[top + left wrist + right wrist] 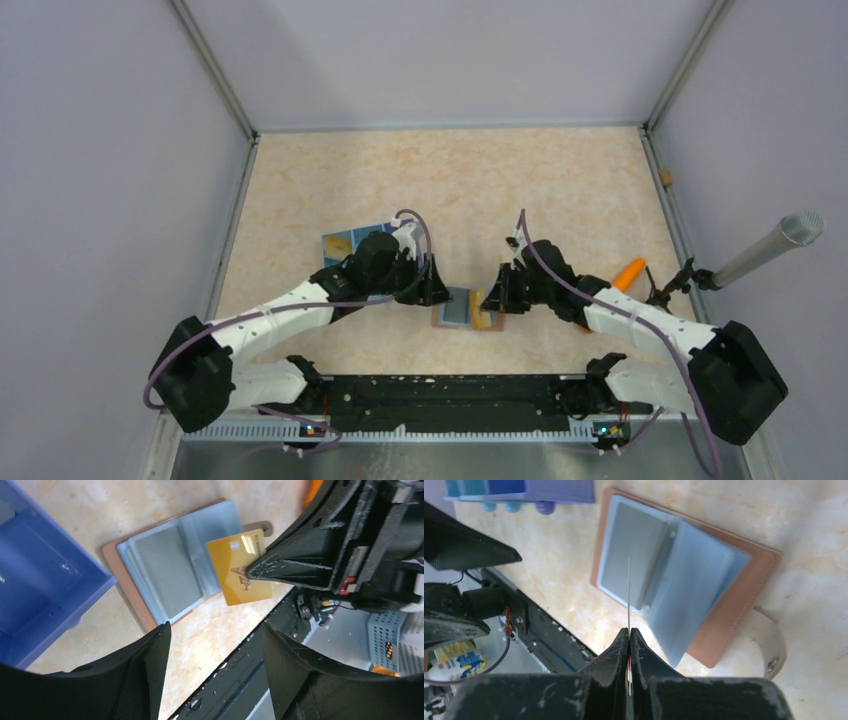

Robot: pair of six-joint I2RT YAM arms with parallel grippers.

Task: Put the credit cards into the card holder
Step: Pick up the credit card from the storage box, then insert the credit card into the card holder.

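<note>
On-edge yellow-gold plastic card [240, 572], clamped in right fingers [616, 652], points at open brown leather wallet [733, 605] on worktop [215, 627]; left fingers [150, 655] apart.

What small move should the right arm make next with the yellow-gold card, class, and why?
Probably ease the right tool forward, steering the thin yellow-gold plastic card edge-first toward a clear plastic sleeve of the open brown leather card holder. The tool is shut on the card, which points at the sleeves but is not yet inside any pocket.
</note>
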